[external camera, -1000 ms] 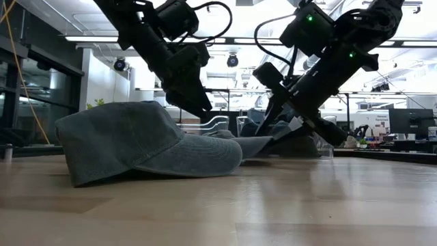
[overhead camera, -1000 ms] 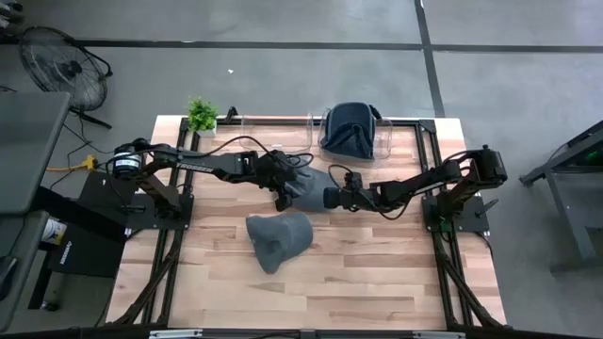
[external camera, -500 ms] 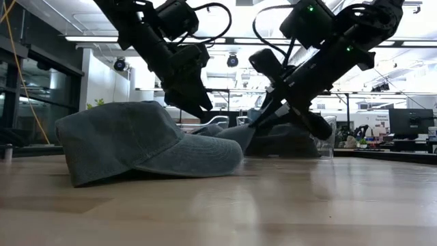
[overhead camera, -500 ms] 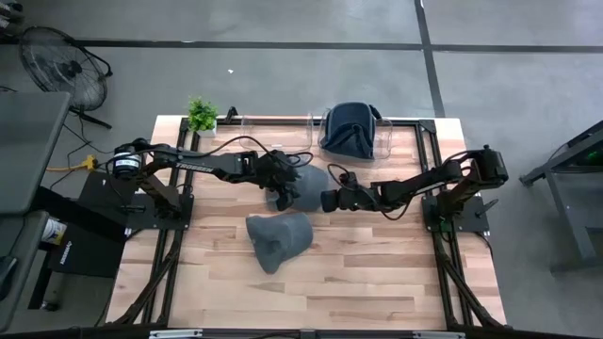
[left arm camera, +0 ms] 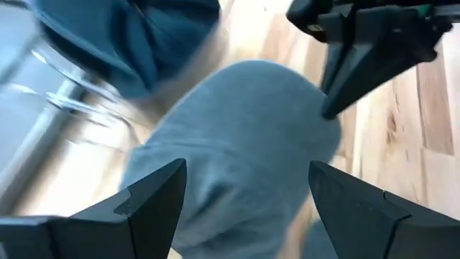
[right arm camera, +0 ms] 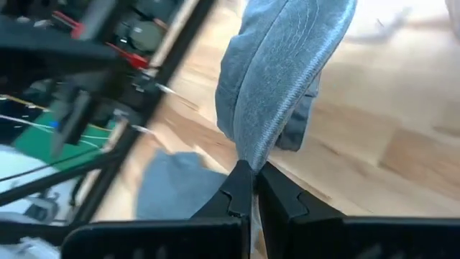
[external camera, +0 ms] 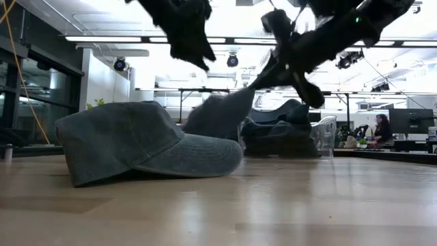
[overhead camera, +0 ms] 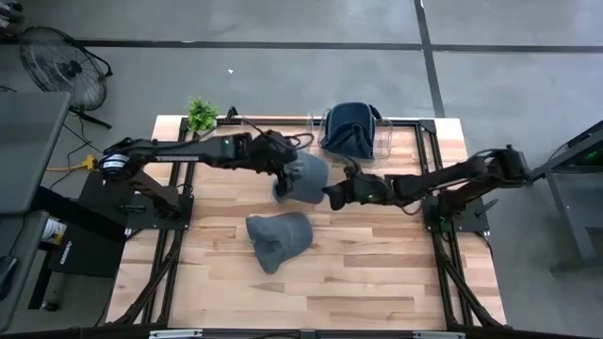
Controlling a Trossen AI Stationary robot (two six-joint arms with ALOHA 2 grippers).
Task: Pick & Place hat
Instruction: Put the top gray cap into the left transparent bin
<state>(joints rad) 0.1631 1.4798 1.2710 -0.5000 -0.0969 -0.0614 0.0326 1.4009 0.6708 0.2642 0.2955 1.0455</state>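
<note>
A grey hat [overhead camera: 306,175] hangs at the table's middle, brim end up, with my right gripper [overhead camera: 331,196] shut on it. My left gripper [overhead camera: 282,183] stands open just to the hat's left. In the left wrist view its fingers [left arm camera: 151,201] flank the hat's crown [left arm camera: 244,144]. In the low view this gripper [external camera: 194,48] stands above the hat [external camera: 218,116], apart from it. A second grey hat [overhead camera: 278,240] lies nearer on the table, opening down. My right gripper pinches the edge of the hat's stitched brim [right arm camera: 267,144] between its two shut fingers [right arm camera: 237,188]. It comes from the table's right, slanting down. The hat is raised at the brim and tilted, its crown [external camera: 215,119] hanging lower; the near hat hides its lowest part.
A clear bin [overhead camera: 382,137] at the table's far edge holds a dark blue hat [overhead camera: 350,132]. A small green plant [overhead camera: 201,115] stands at the far left corner. Bare wood [overhead camera: 330,282] lies toward the near edge.
My right gripper has taken hold of the brim and gone up, raising the hat from flat on the table to tilted with the brim end high. My left gripper has risen off the hat's crown, staying open.
</note>
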